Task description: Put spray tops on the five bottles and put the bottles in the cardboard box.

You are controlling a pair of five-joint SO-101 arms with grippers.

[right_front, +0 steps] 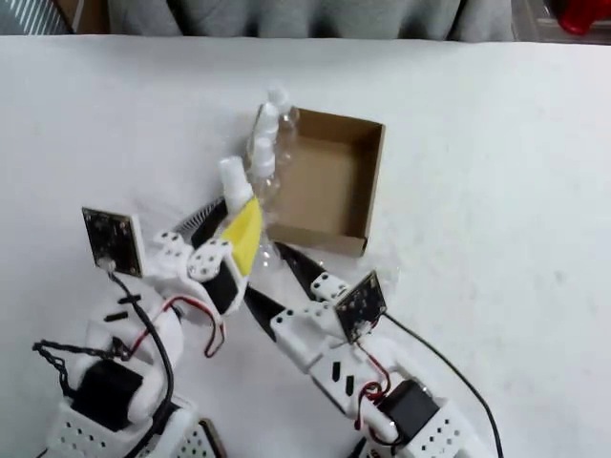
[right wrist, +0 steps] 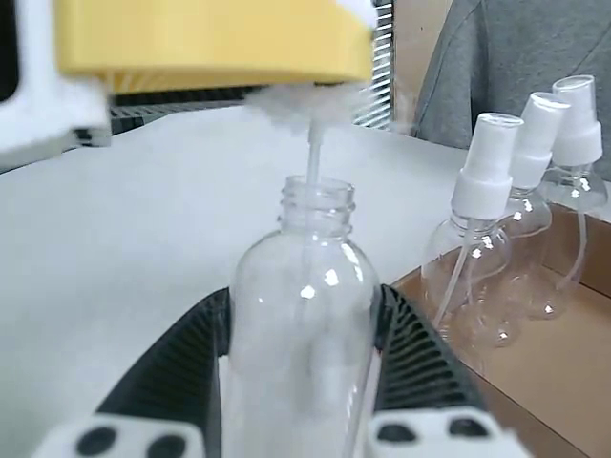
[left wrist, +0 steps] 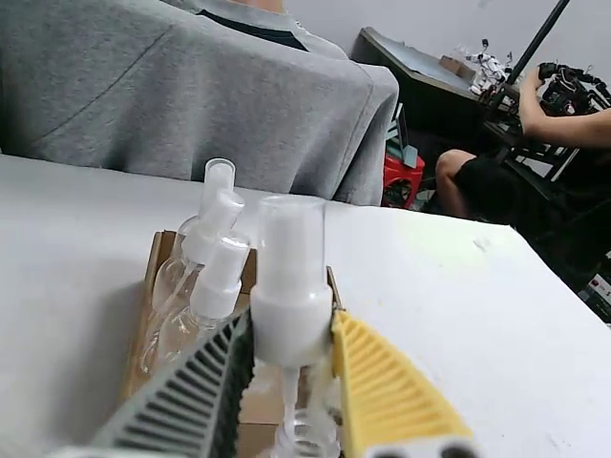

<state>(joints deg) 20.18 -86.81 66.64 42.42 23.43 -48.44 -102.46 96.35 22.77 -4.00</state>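
A white table is spreading across nearly the whole high view, its far edge running along the top of the frame. 1 red object is poking in at the upper right corner, cut off by the edge, and a striped grey surface is showing at the upper left corner.

In the left wrist view, the table is filling the lower half. Beyond it, at the upper right, a dark desk is carrying small clutter, 1 black pole is slanting up past it, and 1 red crate is sitting below.

In the right wrist view, a slatted panel is showing at the top centre, with a wooden board standing just beside it.
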